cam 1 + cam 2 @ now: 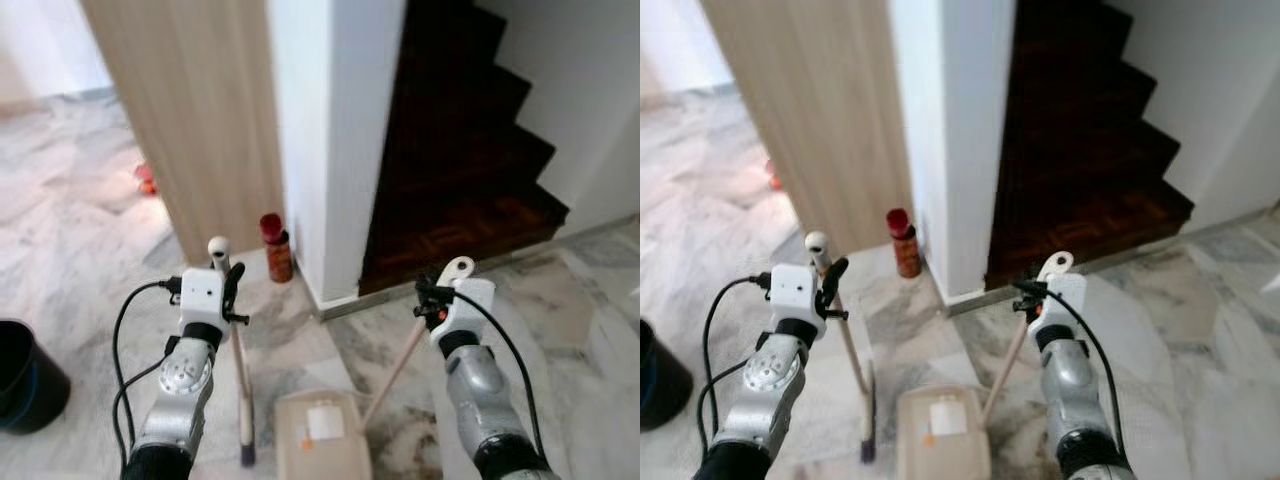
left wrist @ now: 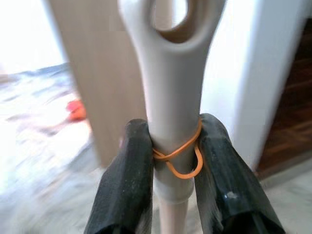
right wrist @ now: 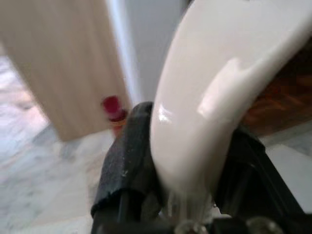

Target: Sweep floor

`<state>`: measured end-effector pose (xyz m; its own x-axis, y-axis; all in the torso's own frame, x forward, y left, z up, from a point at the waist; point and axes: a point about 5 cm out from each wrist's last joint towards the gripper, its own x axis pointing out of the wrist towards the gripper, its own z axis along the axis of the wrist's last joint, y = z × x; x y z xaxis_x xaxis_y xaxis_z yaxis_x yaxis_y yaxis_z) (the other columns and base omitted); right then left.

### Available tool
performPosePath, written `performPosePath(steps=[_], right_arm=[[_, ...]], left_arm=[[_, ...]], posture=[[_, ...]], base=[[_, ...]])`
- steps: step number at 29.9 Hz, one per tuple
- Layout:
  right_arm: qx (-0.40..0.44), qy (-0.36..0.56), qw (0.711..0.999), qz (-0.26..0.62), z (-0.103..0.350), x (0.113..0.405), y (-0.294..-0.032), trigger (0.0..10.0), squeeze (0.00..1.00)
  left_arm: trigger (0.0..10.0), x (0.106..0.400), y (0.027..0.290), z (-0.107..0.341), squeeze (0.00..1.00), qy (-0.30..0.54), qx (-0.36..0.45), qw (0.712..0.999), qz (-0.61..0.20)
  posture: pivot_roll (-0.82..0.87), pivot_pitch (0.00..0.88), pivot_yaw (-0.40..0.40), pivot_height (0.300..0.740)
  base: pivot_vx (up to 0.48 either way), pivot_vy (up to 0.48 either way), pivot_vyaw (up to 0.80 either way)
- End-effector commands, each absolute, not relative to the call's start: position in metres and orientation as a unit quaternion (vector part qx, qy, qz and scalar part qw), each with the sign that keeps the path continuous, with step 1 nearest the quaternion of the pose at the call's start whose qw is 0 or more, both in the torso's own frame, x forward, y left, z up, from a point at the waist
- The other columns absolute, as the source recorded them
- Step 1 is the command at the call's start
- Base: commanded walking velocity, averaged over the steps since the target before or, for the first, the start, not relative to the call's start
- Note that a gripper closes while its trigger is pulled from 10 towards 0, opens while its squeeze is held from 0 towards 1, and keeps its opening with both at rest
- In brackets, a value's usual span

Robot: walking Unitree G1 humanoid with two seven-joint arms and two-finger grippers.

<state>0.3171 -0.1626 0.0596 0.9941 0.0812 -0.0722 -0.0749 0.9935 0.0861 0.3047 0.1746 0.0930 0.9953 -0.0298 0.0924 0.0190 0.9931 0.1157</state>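
Note:
My left gripper (image 1: 232,288) is shut on the pale broom handle (image 1: 240,370), just below its looped top end (image 1: 218,246). The handle runs down to the marble floor near my feet. In the left wrist view both black fingers (image 2: 127,165) clamp the handle (image 2: 173,97), which has an orange rubber band around it. My right gripper (image 1: 430,300) is shut on the white grip (image 1: 458,270) of the dustpan's long handle. That handle slants down to the beige dustpan (image 1: 320,435) on the floor between my arms. The right wrist view has the white grip (image 3: 209,97) held between the fingers (image 3: 129,161).
A white pillar (image 1: 335,140) and a wooden panel (image 1: 200,110) stand straight ahead, with a red-capped bottle (image 1: 276,248) at their foot. Dark wooden stairs (image 1: 460,150) rise to the right. A dark bucket (image 1: 25,380) sits at my left. A small red object (image 1: 146,178) lies farther off.

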Motion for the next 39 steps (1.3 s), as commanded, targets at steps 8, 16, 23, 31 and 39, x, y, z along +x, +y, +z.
performPosePath(steps=[8,16,23,31,39], right_arm=[[0.058,0.016,0.997,0.045,0.0685,0.3209,-0.1578,10.0,0.0],[0.058,0.015,0.997,0.049,0.0687,0.321,-0.1561,10.0,0.0],[0.06,0.016,0.997,0.05,0.0683,0.3207,-0.1563,10.0,0.0],[0.063,0.016,0.997,0.052,0.0682,0.3206,-0.156,10.0,0.0],[0.065,0.018,0.996,0.056,0.0679,0.3208,-0.1549,10.0,0.0]], left_arm=[[10.0,0.3098,0.1729,0.1036,0.0,-0.068,0.065,0.995,-0.017],[10.0,0.31,0.1723,0.1037,0.0,-0.067,0.066,0.995,-0.018],[10.0,0.3101,0.1715,0.1033,0.0,-0.066,0.066,0.995,-0.019],[10.0,0.3101,0.1709,0.1031,0.0,-0.065,0.065,0.996,-0.02],[10.0,0.3099,0.1707,0.103,0.0,-0.066,0.065,0.996,-0.019]], posture=[[0.1,0.0,0.015,0.74],[0.1,0.0,0.017,0.74],[0.1,0.0,0.017,0.74],[0.1,0.0,0.015,0.74],[0.1,0.0,0.013,0.74]], base=[[0.0,0.346,0.06],[0.0,0.346,0.57],[0.0,0.346,0.76],[0.0,0.347,0.25],[0.0,0.346,0.0]])
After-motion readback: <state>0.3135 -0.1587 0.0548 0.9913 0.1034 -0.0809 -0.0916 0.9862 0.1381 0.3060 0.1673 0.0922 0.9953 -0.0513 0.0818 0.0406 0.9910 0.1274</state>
